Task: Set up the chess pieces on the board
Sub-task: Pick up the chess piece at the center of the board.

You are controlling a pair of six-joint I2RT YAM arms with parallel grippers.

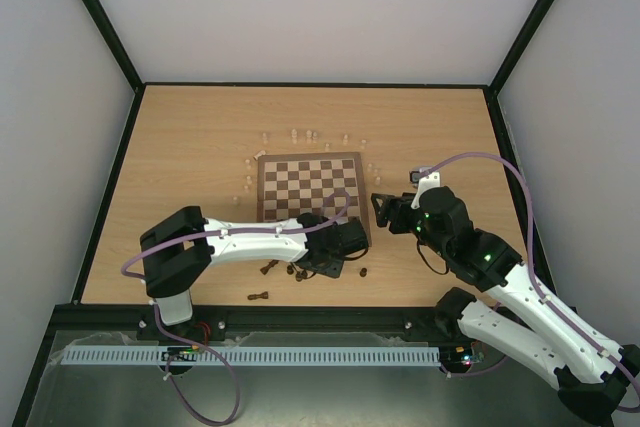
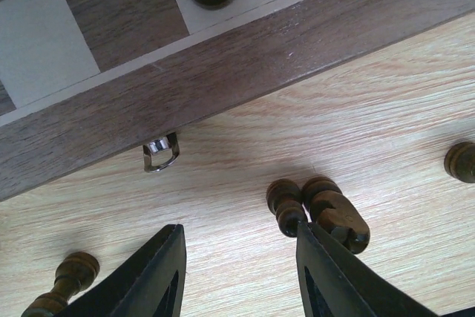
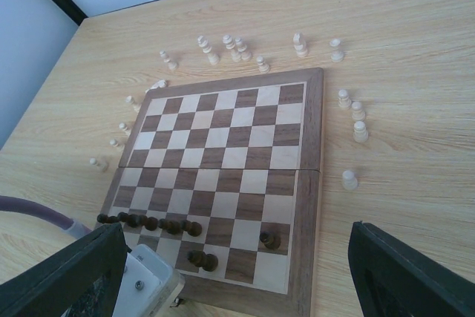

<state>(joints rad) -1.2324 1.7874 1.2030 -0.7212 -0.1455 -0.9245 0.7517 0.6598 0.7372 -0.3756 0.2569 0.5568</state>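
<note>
Chessboard [image 1: 308, 185] is lying mid-table, with a few dark chessmen [image 3: 152, 223] standing on its near rows and cream chessmen [image 3: 230, 48] ringing it on the tabletop [image 1: 200, 147]. At its near edge the left gripper [image 2: 239, 239] is hovering, jaws partly apart and empty, beside toppled dark pieces [image 2: 319, 213]. To the board's right the right gripper [image 3: 236, 235] is gaping wide, holding nothing.
</note>
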